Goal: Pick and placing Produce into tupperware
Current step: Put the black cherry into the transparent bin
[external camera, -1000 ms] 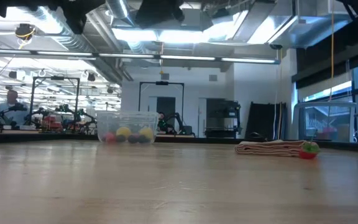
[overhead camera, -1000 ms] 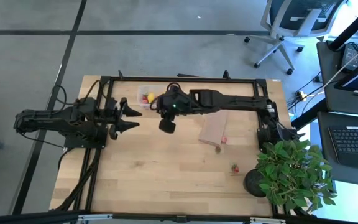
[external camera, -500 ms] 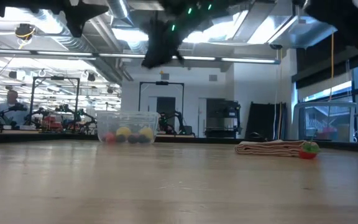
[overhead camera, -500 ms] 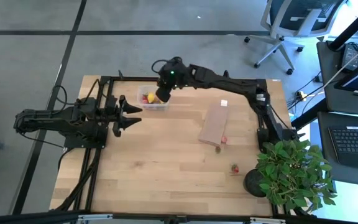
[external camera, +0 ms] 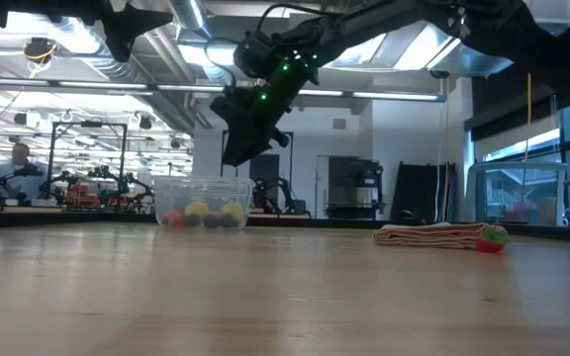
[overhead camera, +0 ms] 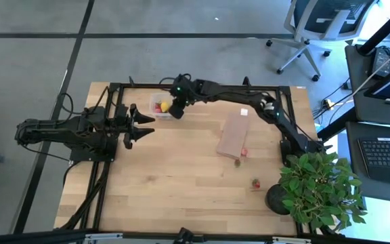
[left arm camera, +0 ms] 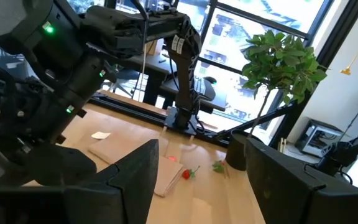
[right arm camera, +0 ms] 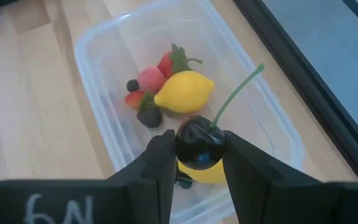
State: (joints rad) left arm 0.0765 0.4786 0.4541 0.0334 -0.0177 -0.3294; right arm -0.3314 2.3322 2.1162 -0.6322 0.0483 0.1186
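My right gripper point(right arm camera: 199, 163) hovers over the tupperware point(overhead camera: 158, 106), shut on a dark cherry point(right arm camera: 198, 143) with a green stem. The clear tub point(right arm camera: 101, 118) stands by the table's far edge and holds a lemon point(right arm camera: 184, 92), red strawberries, a raspberry and dark berries. In the low view the right gripper point(external camera: 240, 148) hangs above the tub point(external camera: 203, 203). My left gripper point(overhead camera: 144, 125) waits open, left of the tub and nearer than it, touching nothing. My right gripper pinches the cherry's round body point(right arm camera: 191, 150) between its two fingers point(right arm camera: 160, 165), coming from above and pointing down into the tub. The cherry is lifted clear, and its green stem point(right arm camera: 235, 93) sticks out beyond the fingertips.
A folded tan cloth point(overhead camera: 233, 134) lies right of centre, with a red piece point(overhead camera: 244, 152) and a green one point(overhead camera: 238, 161) at its near end. Another strawberry point(overhead camera: 255, 183) lies nearer the potted plant point(overhead camera: 313, 190) at the right near corner. The black frame rail runs just behind the tub.
My right gripper, still shut, has swung from over the table's middle toward the far edge and has then come down over the tub. The left arm has kept still.
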